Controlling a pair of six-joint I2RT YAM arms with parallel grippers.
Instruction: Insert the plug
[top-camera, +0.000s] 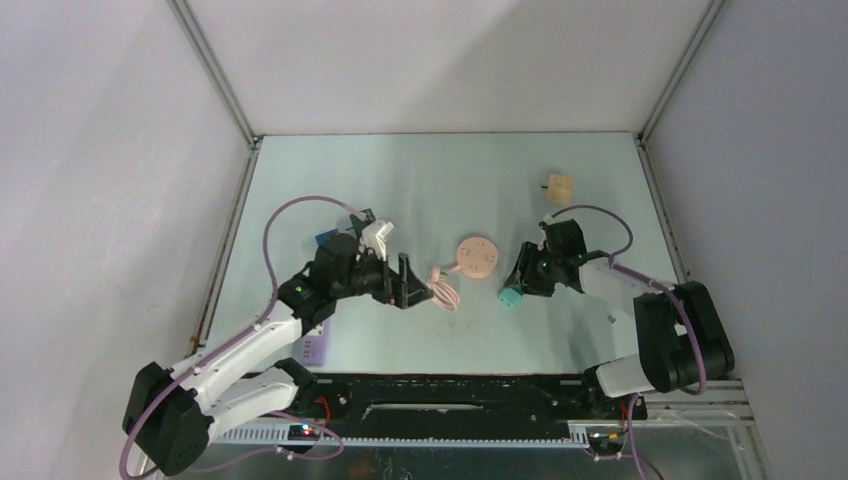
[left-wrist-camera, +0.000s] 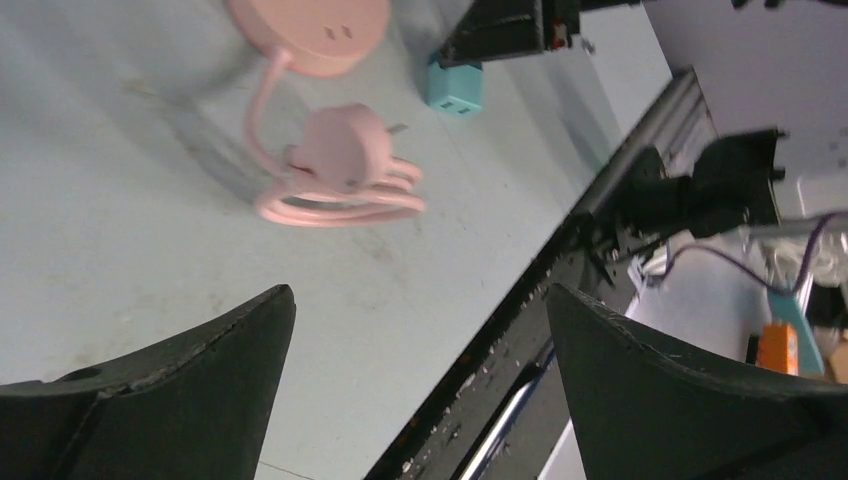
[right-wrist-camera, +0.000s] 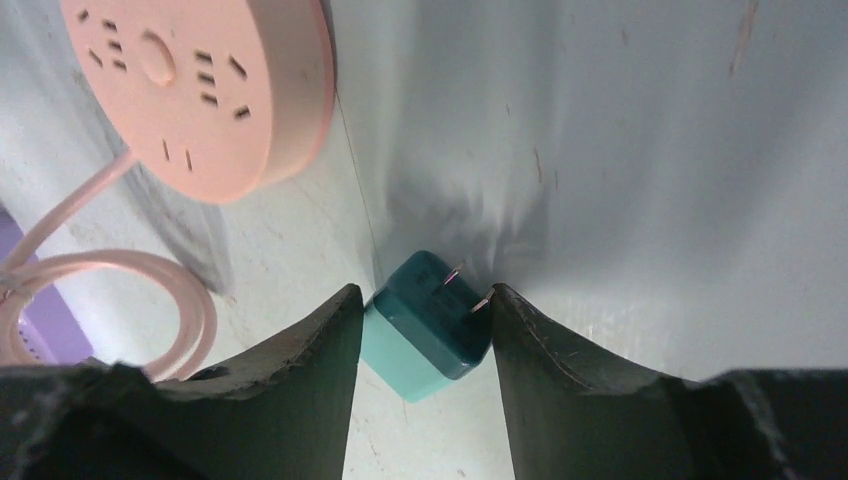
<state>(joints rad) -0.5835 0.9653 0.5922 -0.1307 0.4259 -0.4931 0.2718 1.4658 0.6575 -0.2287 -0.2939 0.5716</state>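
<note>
A teal plug (right-wrist-camera: 428, 330) with two metal prongs sits tilted between my right gripper's (right-wrist-camera: 425, 292) fingers, which touch it on both sides. In the top view it (top-camera: 511, 297) is at the tip of the right gripper (top-camera: 517, 283), right of the round pink socket (top-camera: 474, 256). The socket (right-wrist-camera: 200, 85) lies flat with its holes up. Its pink cord (top-camera: 443, 291) is coiled to the left, ending in a pink plug (left-wrist-camera: 345, 148). My left gripper (top-camera: 407, 284) is open and empty beside the coil (left-wrist-camera: 340, 203).
A beige cube (top-camera: 559, 187) stands at the back right. A purple object (top-camera: 312, 348) lies near the left arm's base and a blue one (top-camera: 325, 240) behind the left wrist. The table's black front edge (left-wrist-camera: 520, 290) runs well in front of the left gripper (left-wrist-camera: 418, 295).
</note>
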